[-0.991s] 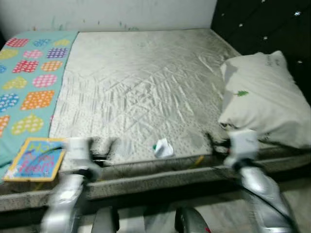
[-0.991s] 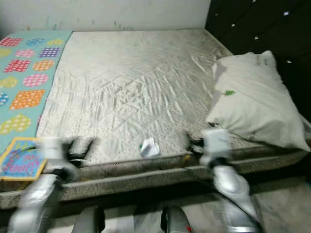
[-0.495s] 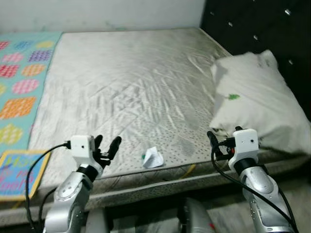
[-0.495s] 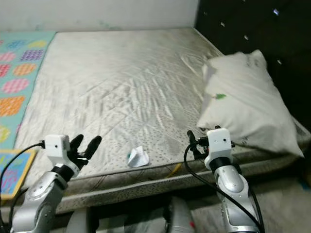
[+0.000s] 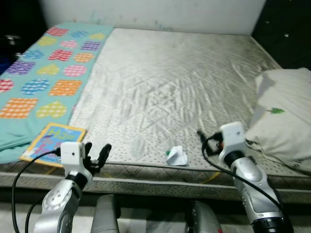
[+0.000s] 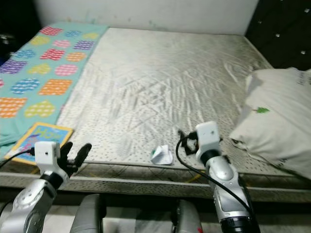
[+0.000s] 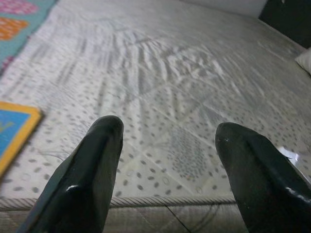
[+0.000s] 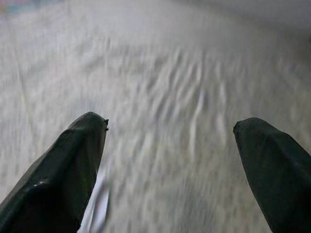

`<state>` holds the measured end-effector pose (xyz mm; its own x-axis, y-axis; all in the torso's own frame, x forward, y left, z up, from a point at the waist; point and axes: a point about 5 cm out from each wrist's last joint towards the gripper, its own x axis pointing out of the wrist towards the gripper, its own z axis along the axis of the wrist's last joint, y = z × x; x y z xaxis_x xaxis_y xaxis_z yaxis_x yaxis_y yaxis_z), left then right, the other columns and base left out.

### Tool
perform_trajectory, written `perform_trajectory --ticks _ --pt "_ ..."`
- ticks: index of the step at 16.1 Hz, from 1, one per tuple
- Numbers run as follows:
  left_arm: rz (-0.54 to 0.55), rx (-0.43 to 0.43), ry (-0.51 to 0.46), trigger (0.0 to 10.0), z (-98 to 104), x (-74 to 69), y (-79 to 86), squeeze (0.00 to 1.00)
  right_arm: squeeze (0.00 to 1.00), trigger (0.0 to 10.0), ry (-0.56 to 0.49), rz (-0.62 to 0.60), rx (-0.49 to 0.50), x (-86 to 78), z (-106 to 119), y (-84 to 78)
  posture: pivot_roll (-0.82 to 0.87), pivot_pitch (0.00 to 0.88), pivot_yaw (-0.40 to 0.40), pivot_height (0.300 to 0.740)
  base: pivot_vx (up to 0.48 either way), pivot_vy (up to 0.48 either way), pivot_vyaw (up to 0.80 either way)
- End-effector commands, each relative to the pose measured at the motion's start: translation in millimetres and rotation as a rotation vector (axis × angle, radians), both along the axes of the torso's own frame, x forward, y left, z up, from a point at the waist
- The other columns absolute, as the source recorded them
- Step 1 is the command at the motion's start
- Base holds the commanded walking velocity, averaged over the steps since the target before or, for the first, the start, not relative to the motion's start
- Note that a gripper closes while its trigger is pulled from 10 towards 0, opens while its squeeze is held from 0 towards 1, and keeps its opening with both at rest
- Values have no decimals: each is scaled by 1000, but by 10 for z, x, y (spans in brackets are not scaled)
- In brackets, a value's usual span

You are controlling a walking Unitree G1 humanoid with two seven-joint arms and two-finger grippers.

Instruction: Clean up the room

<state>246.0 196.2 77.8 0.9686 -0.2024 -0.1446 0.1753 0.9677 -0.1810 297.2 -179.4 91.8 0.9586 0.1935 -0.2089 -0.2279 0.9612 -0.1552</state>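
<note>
Both hands wide; view swung left, book (image 5: 52, 143) nearer.

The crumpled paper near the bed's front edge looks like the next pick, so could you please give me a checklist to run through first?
1. Crumpled paper unobstructed on the mattress: ok.
2. Right gripper open: ok.
3. Left gripper open, holding nothing: ok.
4. Right gripper over the paper: not ok, it is beside it.
5. Book and pillow apart from the paper: ok.
6. Paper's weight: cannot tell.

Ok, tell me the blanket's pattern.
Teal blanket with multicoloured checked hearts, clearest in the left eye view.
</note>
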Motion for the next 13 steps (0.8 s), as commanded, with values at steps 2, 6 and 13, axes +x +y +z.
perform_trajectory --ticks 2,6,13 --pt "-35 16 13 10000 0 -53 -41 0 0 10000 100 63 -7 -7 -110 68 6 77 -77 582 0 0 0" --pt "-53 9 20 10000 -13 -61 -100 0 0 10000 147 119 -1 -82 -176 114 1 78 -67 549 0 0 0" --pt "-67 4 20 10000 2 -84 -152 0 0 10000 277 326 -8 -148 -320 389 24 94 -73 529 0 0 0"
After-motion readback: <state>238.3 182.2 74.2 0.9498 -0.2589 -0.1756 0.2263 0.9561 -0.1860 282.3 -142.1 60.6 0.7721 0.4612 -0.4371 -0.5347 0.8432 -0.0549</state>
